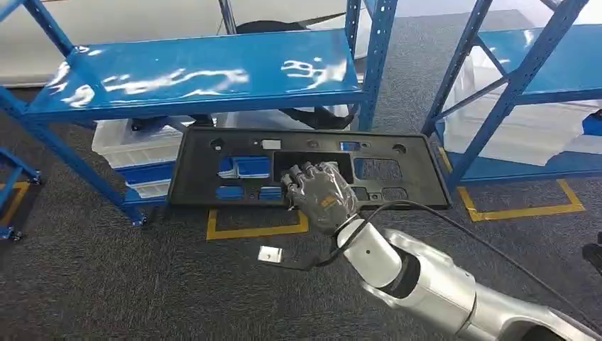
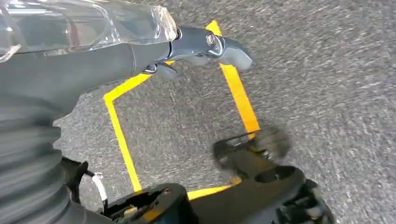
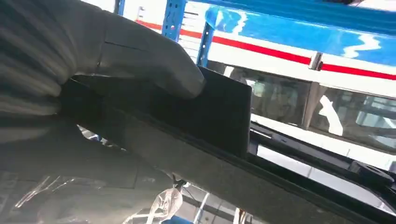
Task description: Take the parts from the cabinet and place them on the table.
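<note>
A: Right hand [image 1: 321, 193]: fingers hooked through a large cut-out in the black panel [image 1: 213, 174], thumb [image 3: 140, 60] pressed flat on the panel's edge in the right wrist view. Grasping the panel, then?

B: Confirmed. Panel held at a tilt, clear of the grey carpet [image 1: 106, 284], just near of the blue shelf [image 1: 199, 74]. Long side running left to right, with several rectangular openings along it.

A: Left hand [image 2: 205, 46]?

B: Hanging over the carpet and a yellow floor marking [image 2: 119, 135]. One dark finger extended, nothing seen in the grasp; the hand is open.

A: Surroundings?

B: White bins [image 1: 131, 145] under the blue shelf, behind the left part of the panel. Second blue rack [image 1: 511, 85] to the right, holding white containers [image 1: 525, 131]. Small white tag [image 1: 270, 254] dangling on a dark cable [image 1: 426, 213] near the right wrist.
</note>
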{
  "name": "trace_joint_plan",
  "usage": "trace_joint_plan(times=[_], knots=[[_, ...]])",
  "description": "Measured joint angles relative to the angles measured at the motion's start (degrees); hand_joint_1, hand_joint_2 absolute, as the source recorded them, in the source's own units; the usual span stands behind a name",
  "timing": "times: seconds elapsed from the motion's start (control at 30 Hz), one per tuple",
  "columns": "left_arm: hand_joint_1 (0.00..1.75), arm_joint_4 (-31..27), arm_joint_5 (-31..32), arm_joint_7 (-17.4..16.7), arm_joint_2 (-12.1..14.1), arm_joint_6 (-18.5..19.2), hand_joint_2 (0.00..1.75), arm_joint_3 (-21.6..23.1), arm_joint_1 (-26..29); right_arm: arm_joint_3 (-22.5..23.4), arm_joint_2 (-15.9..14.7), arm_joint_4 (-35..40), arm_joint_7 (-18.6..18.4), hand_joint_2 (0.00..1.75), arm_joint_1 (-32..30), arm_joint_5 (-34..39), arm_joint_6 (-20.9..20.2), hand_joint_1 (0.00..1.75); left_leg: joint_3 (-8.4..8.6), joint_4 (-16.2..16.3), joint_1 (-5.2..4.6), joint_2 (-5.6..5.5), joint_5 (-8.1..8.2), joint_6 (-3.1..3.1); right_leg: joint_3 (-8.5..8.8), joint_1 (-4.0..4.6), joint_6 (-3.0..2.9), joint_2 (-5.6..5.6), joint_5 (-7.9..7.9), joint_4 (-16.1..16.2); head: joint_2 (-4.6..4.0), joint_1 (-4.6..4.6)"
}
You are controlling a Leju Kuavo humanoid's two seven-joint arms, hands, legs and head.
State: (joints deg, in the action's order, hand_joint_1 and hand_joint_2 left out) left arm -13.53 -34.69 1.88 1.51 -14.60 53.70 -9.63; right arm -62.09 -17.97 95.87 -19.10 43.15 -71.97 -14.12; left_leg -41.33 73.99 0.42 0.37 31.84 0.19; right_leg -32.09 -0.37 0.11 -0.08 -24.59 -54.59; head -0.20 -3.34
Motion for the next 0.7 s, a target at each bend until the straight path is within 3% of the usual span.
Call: trace_joint_plan(times=[0.03,0.07,0.1,0.13,0.17,0.2,0.23,0.3,0.33,0.37,0.4,0.43,0.47,0.5,0.53,0.57,0.6,0.63,0.67,0.7], knots=[[0.0,0.02,0.0,0.0,0.0,0.0,1.75,0.0,0.02,-0.29,0.0,0.0,0.0,1.75,0.01,0.0,0.0,1.75,0.85,0.51,-0.01,0.0,-1.78,0.14,-0.83,0.04,0.01,0.0,0.59,-0.02,0.0,0.02],[0.0,0.02,0.0,0.0,0.0,0.0,1.75,0.0,0.01,-0.59,0.0,0.02,0.0,1.75,0.01,0.0,0.04,1.75,2.83,-1.39,-0.03,-0.01,-4.22,0.35,-1.6,0.06,0.06,0.02,1.19,-0.04,0.0,0.0],[0.0,0.02,0.02,0.0,0.0,0.0,1.75,0.0,-0.06,-0.75,-0.02,0.02,0.04,1.75,0.01,0.02,0.09,1.75,5.82,-5.32,-0.12,-0.01,-6.21,0.7,-2.29,0.08,0.19,0.07,1.74,-0.04,0.0,0.0],[0.0,0.02,0.02,0.0,0.0,0.0,1.75,0.0,-0.16,-0.83,-0.02,0.02,0.13,1.75,0.01,0.07,0.11,1.75,9.44,-10.43,-0.26,-0.06,-6.79,1.15,-2.73,0.11,0.34,0.11,2.25,-0.04,0.0,0.0],[0.0,0.02,0.04,0.0,0.04,0.0,1.75,0.0,-0.3,-0.85,-0.02,0.04,0.22,1.75,0.02,0.17,0.15,1.75,13.38,-15.86,-0.55,-0.22,-5.64,1.65,-3.05,0.15,0.55,0.1,2.62,-0.04,0.0,0.0],[0.0,0.02,0.15,0.0,0.04,-0.02,1.75,0.0,-0.43,-0.85,-0.02,0.11,0.26,1.75,0.02,0.35,0.17,1.75,15.82,-20.92,-0.86,-0.21,-4.48,1.99,-3.19,0.3,0.88,0.04,3.04,-0.11,0.0,0.0],[0.0,0.02,0.2,0.0,0.04,-0.02,1.75,0.0,-0.51,-0.88,-0.02,0.15,0.35,1.75,0.05,0.63,0.15,1.75,16.17,-21.88,-0.99,-0.21,-4.0,2.04,-3.53,0.21,1.27,-0.04,3.93,0.06,0.0,0.02],[0.0,0.02,0.2,0.0,0.04,-0.02,1.75,0.0,-0.36,-0.92,-0.04,0.15,0.5,1.75,0.0,1.12,0.15,1.75,15.29,-21.76,-1.15,-0.18,-4.82,2.42,-3.95,0.04,1.99,-0.06,4.95,0.22,0.0,0.02],[0.0,0.0,0.2,0.0,-0.04,0.02,1.75,0.0,-0.29,-0.99,-0.09,0.15,0.63,1.75,-0.06,1.27,0.15,1.75,15.02,-22.2,-0.41,0.12,-5.67,2.78,-4.49,0.03,2.29,0.03,4.12,-0.18,0.0,0.0],[0.0,0.0,0.19,0.0,-0.04,0.02,1.75,0.0,-0.31,-0.99,-0.11,0.15,0.63,1.75,-0.05,1.35,0.15,1.75,14.33,-22.16,-0.61,0.09,-6.3,3.16,-5.12,0.01,2.46,0.15,1.58,-1.69,0.0,0.13],[0.0,0.0,0.2,0.09,-0.02,0.02,1.75,0.0,-0.34,-0.99,-0.2,0.15,0.61,1.75,-0.06,1.73,0.15,1.75,13.62,-22.09,-0.65,0.12,-6.67,3.55,-6.24,-0.06,2.56,0.14,-2.08,-5.22,0.0,0.22],[0.0,0.0,0.2,0.37,-0.02,0.02,1.75,0.0,-0.31,-0.99,-0.28,0.15,0.59,1.75,-0.13,1.97,0.15,1.75,12.86,-22.07,-0.76,0.09,-7.22,3.75,-7.7,-0.16,2.78,0.12,-5.63,-10.56,0.0,0.28],[0.0,0.0,0.17,0.74,-0.02,0.02,1.75,0.0,-0.26,-0.99,-0.37,0.15,0.59,1.75,-0.27,2.25,0.15,1.75,12.24,-22.06,-0.86,0.1,-7.71,3.71,-8.82,-0.16,2.94,0.12,-7.54,-15.06,0.0,0.28],[0.0,0.0,0.17,0.81,-0.02,0.2,1.75,0.0,-0.23,-0.99,-0.42,0.13,0.59,1.75,-0.37,2.38,0.15,1.75,11.58,-22.0,-0.91,0.08,-8.25,3.68,-9.52,-0.17,3.08,0.12,-7.54,-18.62,0.0,0.28],[0.0,0.02,0.2,0.81,-0.02,0.39,1.75,0.0,-0.19,-0.99,-0.42,0.15,0.59,1.75,-0.45,2.45,0.17,1.75,10.94,-21.91,-0.93,-0.14,-8.75,3.56,-9.32,-0.18,3.1,0.12,-5.7,-19.97,0.0,0.3],[0.0,0.0,0.22,0.81,-0.02,0.5,1.75,0.0,-0.19,-0.99,-0.44,0.13,0.59,1.75,-0.46,2.56,0.17,1.75,10.28,-21.77,-0.93,-0.24,-9.21,3.44,-8.1,-0.17,3.03,0.14,-3.24,-19.04,0.0,0.28],[0.0,0.0,0.2,0.81,-0.04,0.63,1.75,0.0,-0.21,-0.99,-0.44,0.13,0.59,1.75,-0.45,2.6,0.2,1.75,9.59,-21.57,-0.93,-0.48,-9.63,3.28,-5.6,-0.17,2.85,0.25,-0.95,-15.71,0.0,0.3],[0.0,0.0,0.2,0.83,-0.04,0.7,1.75,0.0,-0.25,-0.99,-0.44,0.15,0.59,1.75,-0.42,2.6,0.24,1.75,8.99,-21.28,-0.91,-0.77,-9.97,3.07,-1.76,-0.18,2.56,1.0,-0.01,-10.19,0.0,0.3],[0.0,0.0,0.17,0.83,-0.11,0.74,1.75,0.0,-0.28,-0.96,-0.44,0.15,0.59,1.75,-0.4,2.62,0.26,1.75,8.53,-20.95,-0.84,-0.94,-10.16,2.85,1.93,-0.25,2.25,2.71,-1.25,-4.79,0.0,0.3],[0.0,0.0,0.17,0.9,-0.11,0.77,1.75,0.0,-0.46,-0.92,-0.44,0.17,0.59,1.75,-0.39,2.67,0.33,1.75,8.05,-20.51,-1.16,-1.22,-10.39,2.61,4.51,-0.19,2.07,2.89,-2.89,-0.54,0.0,0.3]])
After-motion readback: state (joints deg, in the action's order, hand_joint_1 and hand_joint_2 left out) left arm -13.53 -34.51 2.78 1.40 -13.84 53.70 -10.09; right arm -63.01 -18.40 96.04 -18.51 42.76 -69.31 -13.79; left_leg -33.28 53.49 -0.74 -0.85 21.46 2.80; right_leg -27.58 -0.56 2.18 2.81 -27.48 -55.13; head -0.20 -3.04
